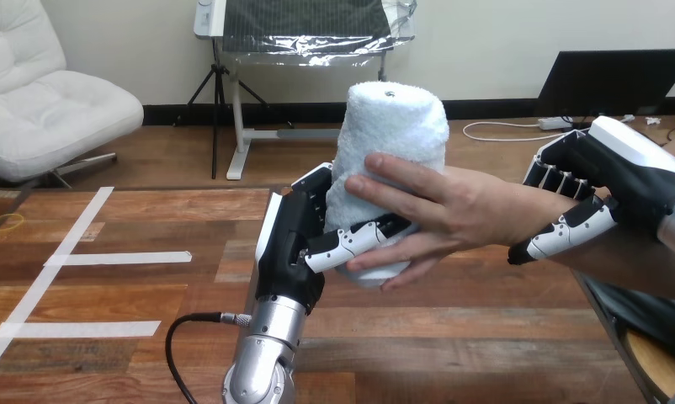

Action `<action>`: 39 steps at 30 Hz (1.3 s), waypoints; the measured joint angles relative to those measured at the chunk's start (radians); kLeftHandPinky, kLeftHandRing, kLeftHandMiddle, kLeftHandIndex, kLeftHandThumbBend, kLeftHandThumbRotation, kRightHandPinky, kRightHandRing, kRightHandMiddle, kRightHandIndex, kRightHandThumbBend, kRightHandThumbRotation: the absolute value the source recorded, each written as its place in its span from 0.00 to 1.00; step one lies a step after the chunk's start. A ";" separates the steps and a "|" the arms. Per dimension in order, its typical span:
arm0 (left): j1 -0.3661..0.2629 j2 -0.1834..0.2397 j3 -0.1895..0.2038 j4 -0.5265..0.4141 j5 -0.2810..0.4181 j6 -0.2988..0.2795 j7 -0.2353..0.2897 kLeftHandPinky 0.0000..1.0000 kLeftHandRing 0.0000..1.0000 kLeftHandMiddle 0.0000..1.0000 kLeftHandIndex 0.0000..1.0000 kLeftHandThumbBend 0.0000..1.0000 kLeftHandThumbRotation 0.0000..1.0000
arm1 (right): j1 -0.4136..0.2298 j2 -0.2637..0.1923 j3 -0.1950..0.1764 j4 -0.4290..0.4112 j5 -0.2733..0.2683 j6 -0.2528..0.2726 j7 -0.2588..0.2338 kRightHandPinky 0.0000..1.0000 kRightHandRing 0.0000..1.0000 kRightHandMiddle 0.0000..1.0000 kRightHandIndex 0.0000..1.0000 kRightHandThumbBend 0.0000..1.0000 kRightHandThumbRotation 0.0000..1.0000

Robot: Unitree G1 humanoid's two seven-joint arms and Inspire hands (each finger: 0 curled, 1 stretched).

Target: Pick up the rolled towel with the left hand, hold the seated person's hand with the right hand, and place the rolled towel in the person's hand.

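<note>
Head view: my left hand (290, 248) is up at ctr of frame, forearm rising from the bottom edge. Its fingers (359, 239) are curled round the rolled towel (395, 126), which stands upright w/ one end on top, well above the counter (149, 290). The white roll sits btwn my palm and the person's hand (456, 210). That hand comes in from the right and wraps the towel's front, so both of us are on it. My right hand (616, 156) is at the right side, on the person's wrist. Its fingers go over the top and the thumb crosses the near side, clasping it. White tape strips (119, 257) lie on the counter at left, well apart from all this.
</note>
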 measured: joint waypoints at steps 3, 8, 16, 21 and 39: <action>0.000 -0.001 0.001 0.000 -0.021 0.013 -0.017 0.43 0.50 0.55 0.58 0.22 0.19 | -0.001 0.000 -0.001 0.001 0.000 -0.002 0.000 0.33 0.37 0.41 0.41 0.96 0.15; 0.000 -0.001 0.001 -0.001 -0.043 0.029 -0.032 0.44 0.52 0.56 0.59 0.19 0.38 | -0.002 0.000 -0.001 0.001 0.000 -0.005 0.000 0.33 0.36 0.41 0.41 0.96 0.15; 0.000 -0.001 0.001 -0.001 -0.071 0.049 -0.056 0.45 0.53 0.58 0.61 0.22 0.73 | -0.004 0.000 -0.003 0.002 0.000 -0.007 0.000 0.32 0.36 0.40 0.41 0.96 0.15; 0.000 -0.002 0.001 -0.001 -0.073 0.050 -0.061 0.45 0.54 0.58 0.61 0.31 0.86 | -0.006 -0.001 -0.004 0.002 0.000 -0.007 0.000 0.32 0.36 0.41 0.41 0.96 0.15; 0.000 -0.002 0.001 0.000 -0.074 0.051 -0.074 0.47 0.56 0.60 0.62 0.60 1.00 | -0.014 -0.001 -0.004 0.000 0.000 -0.011 0.000 0.33 0.37 0.41 0.41 0.96 0.15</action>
